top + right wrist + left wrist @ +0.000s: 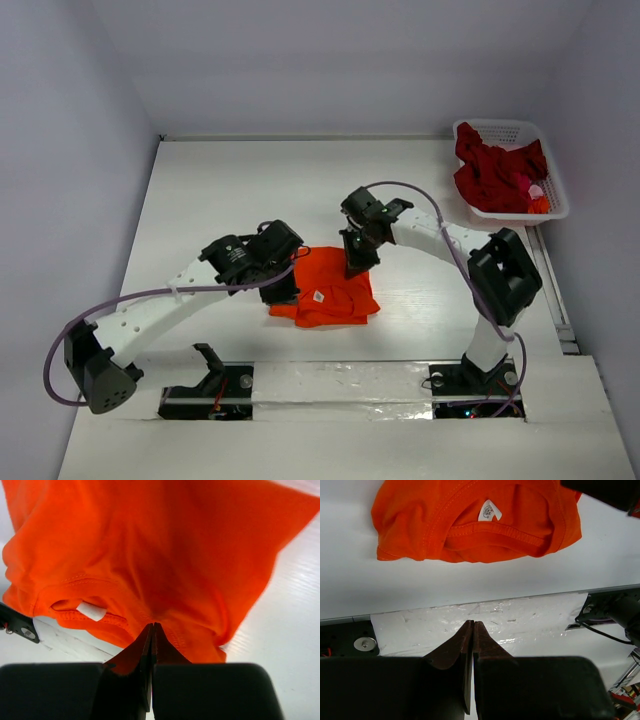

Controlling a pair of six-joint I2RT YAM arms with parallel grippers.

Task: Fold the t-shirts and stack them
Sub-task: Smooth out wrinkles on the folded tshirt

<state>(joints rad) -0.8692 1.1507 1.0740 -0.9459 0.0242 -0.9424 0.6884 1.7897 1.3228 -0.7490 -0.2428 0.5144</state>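
The orange t-shirt (330, 290) lies bunched and partly folded on the white table near the front middle, its small white label (319, 296) facing up. It also shows in the left wrist view (475, 520) and fills the right wrist view (150, 555). My right gripper (358, 268) is at the shirt's far right edge; its jaws (152, 625) are shut, and the cloth's creases run into their tips. My left gripper (283, 293) is at the shirt's left edge, shut and empty (472, 622), a little short of the cloth. The crimson t-shirt (495, 170) lies crumpled in the basket.
A white latticed basket (556, 180) stands at the far right corner, with small pink and orange items beside the crimson cloth. A taped strip (485, 625) runs along the table's near edge by the arm bases. Grey walls close in on three sides.
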